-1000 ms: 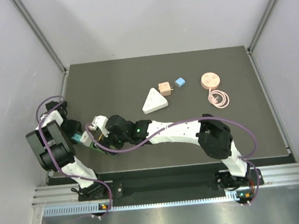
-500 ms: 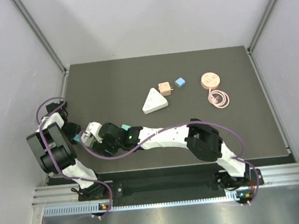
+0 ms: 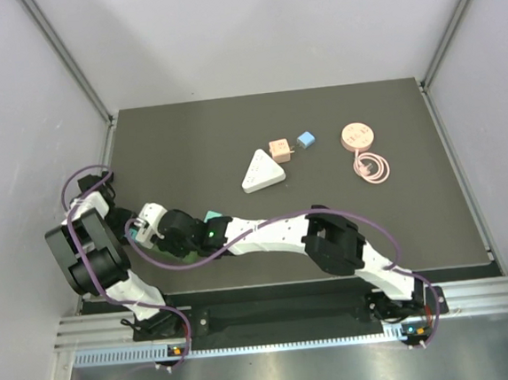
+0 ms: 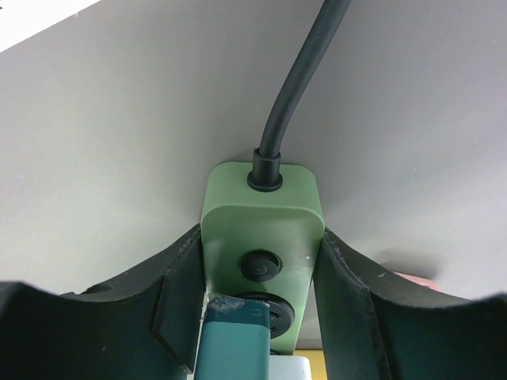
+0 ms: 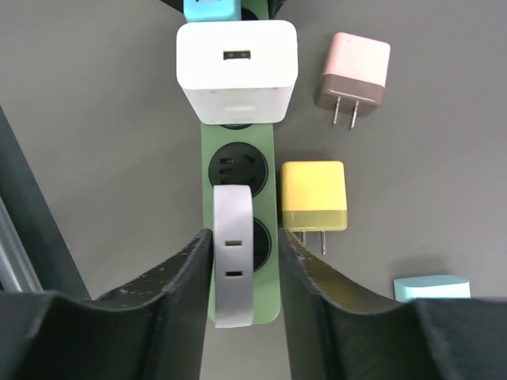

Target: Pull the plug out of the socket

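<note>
A green socket strip (image 5: 242, 170) lies on the dark table at the left. It carries a grey plug (image 5: 234, 253) at its near end, a white charger (image 5: 236, 67) and a blue plug (image 5: 211, 9). My right gripper (image 5: 244, 237) straddles the grey plug. Its left finger touches the plug, and a narrow gap shows at the right finger. My left gripper (image 4: 261, 245) is shut on the cable end of the socket strip (image 4: 261, 206), both pads pressed to its sides. A teal plug (image 4: 234, 340) sits just behind its power button. In the top view both wrists (image 3: 155, 227) hide the strip.
Loose yellow (image 5: 314, 195), pink (image 5: 354, 70) and light-blue (image 5: 432, 286) plugs lie right of the strip. The strip's black cable (image 4: 301, 79) runs away from it. Farther back are a white triangular strip (image 3: 261, 170), two small plugs (image 3: 290, 145) and a pink round reel with cord (image 3: 357, 136).
The right arm has stretched left to the strip and its jaws have narrowed round the grey plug. The left jaws have closed onto the strip's end.
</note>
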Available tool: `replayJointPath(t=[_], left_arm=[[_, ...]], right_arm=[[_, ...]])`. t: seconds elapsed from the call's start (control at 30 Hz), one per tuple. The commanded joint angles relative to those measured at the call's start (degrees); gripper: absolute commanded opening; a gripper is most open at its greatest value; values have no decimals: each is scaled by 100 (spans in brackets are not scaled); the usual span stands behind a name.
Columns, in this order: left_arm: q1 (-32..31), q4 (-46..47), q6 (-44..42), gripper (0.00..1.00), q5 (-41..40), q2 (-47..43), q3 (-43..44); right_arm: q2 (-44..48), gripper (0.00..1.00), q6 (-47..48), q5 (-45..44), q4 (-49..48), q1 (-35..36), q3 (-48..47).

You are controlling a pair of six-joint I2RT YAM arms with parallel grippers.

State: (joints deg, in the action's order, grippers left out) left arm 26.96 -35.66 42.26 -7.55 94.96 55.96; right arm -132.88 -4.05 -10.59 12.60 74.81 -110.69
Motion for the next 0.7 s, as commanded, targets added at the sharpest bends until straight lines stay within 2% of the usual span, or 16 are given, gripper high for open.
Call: replayJointPath(t=[0.0,0.13,0.23,0.27,0.37,0.47,0.5,0.67], left_arm=[[-15,261,-78,0,-89,5,-226],[-15,279,-51,0,-80,14,-253],[-15,270,-25,0,-141,32,-261],[-15,244,-25,0,-159,32,-262],[-24,218,19,0,-273,14,-270],[-33,209,45,0,-404,-21,-297],[-33,217,54,0,-431,-39,-297],[-77,217,63,0,-537,-74,-306]], right_arm=[[-45,37,28,-286,-144,87,-260],[-63,33,28,-259,-232,148,-128],[-89,15,28,-268,-258,219,-137],[-72,2,28,-277,-319,227,-119],[95,0,19,-549,-521,262,21],[525,0,-69,-1058,-1196,298,600],[822,0,-139,-1285,-1747,298,1028],[1246,0,-895,-1499,-2130,184,1489]])
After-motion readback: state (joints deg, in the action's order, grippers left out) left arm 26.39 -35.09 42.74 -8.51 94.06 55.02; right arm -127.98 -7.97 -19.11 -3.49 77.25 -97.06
